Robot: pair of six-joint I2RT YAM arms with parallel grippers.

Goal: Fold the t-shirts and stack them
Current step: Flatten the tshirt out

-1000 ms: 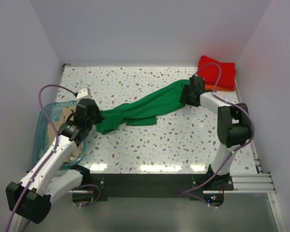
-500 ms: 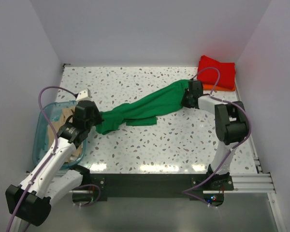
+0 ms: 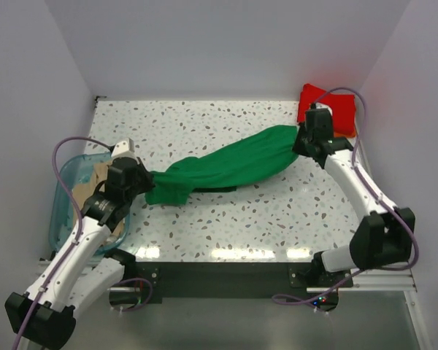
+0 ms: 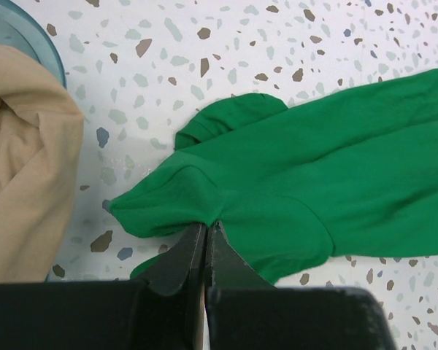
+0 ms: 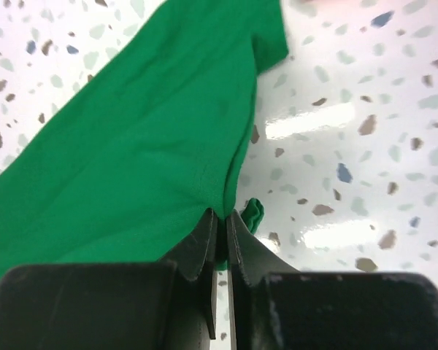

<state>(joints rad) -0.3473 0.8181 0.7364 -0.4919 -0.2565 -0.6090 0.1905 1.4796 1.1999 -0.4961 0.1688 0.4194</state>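
Green shirt (image 3: pixel 226 166) is stretched across the surface (image 3: pixel 204 124), one end clenched in the left jaws by the bin (image 3: pixel 57 204), the other in the right jaws beside the red shirt (image 3: pixel 340 109), presumably to be flattened for folding.

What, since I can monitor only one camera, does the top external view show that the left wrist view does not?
Only top external: the folded red cloth t-shirt in the far right corner, and the right claw shut on the far end of the bright green cloth t-shirt. Only left wrist: close up, the left claw pinching a bunched green fold. Both: the green shirt, the beige cloth t-shirt in the translucent teal plastic bin, the speckled table.
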